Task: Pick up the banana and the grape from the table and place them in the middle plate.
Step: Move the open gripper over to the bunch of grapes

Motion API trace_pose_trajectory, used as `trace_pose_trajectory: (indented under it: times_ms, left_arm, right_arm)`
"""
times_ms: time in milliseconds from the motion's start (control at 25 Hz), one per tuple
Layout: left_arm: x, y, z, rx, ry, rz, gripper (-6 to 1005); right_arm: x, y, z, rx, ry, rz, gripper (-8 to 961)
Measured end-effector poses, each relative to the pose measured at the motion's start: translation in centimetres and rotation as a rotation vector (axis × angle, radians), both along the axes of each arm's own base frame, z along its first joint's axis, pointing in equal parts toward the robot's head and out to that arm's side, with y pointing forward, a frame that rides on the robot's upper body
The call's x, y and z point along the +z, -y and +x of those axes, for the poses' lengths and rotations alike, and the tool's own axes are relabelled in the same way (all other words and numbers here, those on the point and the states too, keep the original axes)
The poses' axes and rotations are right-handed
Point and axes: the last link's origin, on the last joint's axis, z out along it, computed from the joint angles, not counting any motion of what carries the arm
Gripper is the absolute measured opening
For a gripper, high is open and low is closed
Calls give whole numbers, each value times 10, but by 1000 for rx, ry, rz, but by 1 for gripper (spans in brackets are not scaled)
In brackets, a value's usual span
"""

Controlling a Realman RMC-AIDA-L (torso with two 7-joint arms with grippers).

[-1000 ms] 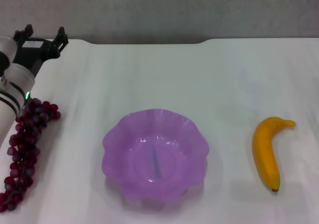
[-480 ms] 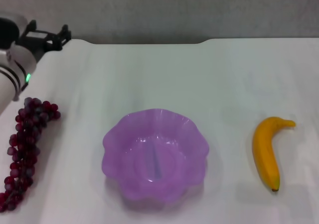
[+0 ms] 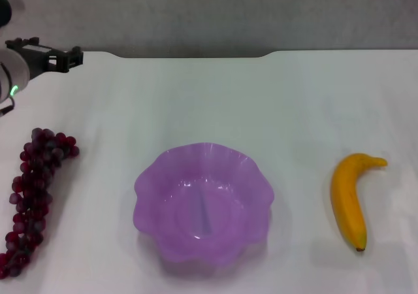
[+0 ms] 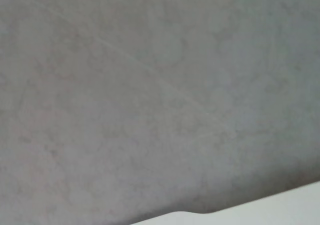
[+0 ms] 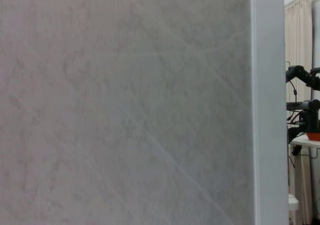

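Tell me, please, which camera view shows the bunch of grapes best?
The head view shows it best: the bunch of grapes lies in full on the white table, to the left of the purple plate. The left wrist view shows only grey wall and a strip of table edge; the right wrist view shows mostly wall.

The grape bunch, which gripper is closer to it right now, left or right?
Left. The left gripper hangs at the table's far left corner, beyond the grape bunch and apart from it. The right gripper is out of the head view, so it is not near.
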Motion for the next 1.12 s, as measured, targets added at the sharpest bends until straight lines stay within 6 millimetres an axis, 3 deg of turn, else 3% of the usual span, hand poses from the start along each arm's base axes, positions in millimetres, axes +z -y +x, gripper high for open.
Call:
trace_pose_trajectory:
  times_ms: [280, 560, 1120]
  left_arm:
    - [11, 21, 9, 66, -124, -127, 841]
    - [0, 35, -7, 192, -115, -221, 841]
    - [-25, 40, -49, 354, -92, -314, 842]
  right_arm:
    - [0, 0, 0, 1, 0, 1, 880]
    - [-1, 2, 1, -2, -3, 3, 880]
    - [0, 4, 3, -7, -4, 6, 880]
